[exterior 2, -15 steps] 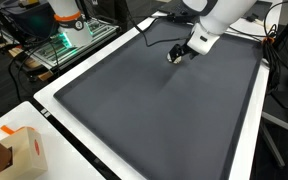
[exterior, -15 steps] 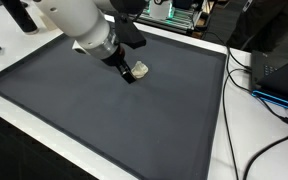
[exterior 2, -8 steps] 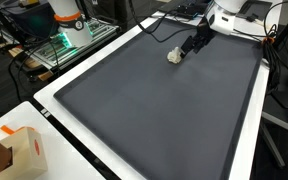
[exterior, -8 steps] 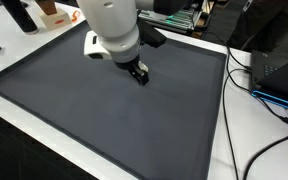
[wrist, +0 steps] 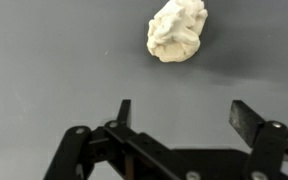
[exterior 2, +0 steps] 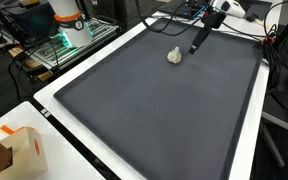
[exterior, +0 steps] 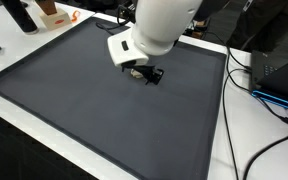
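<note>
Here, white wad, crumpled, lumpy, creased

Exterior cameras looking down at an angle from opposing sides of the dark mat, both sharing most of its surface, wrist camera pointing downward past the gripper, sitting close over the white lump.

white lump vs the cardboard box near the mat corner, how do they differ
The white lump is rounded and crumpled; the cardboard box is tan and flat-sided, and looks larger. The lump lies on the dark mat; the box stands off it, past its edge. The open jaws touch neither.
</note>
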Robot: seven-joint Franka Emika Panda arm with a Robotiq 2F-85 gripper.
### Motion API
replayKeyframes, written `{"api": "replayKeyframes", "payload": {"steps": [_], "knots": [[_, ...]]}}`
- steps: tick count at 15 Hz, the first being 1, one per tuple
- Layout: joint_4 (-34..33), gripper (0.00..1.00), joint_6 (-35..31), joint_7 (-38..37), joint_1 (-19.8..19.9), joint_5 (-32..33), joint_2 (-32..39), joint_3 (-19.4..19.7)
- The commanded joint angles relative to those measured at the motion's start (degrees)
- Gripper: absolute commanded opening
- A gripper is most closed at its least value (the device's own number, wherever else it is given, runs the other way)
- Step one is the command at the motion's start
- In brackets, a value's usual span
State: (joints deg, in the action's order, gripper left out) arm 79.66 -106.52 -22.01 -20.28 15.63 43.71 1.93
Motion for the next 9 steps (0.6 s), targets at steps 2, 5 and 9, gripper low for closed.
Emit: {"api": "replayKeyframes", "payload": {"steps": [2, 5, 9], "knots": [[3.4, 1.00, -4.3, 5.5, -2.3, 8.6, -1.8, -0.5], [5.6, 1.00, -7.5, 7.6, -2.8, 11.8, -2.7, -1.1], [9.9, 1.00, -11.8, 9.2, -3.1, 14.4, -4.3, -1.6]]}}
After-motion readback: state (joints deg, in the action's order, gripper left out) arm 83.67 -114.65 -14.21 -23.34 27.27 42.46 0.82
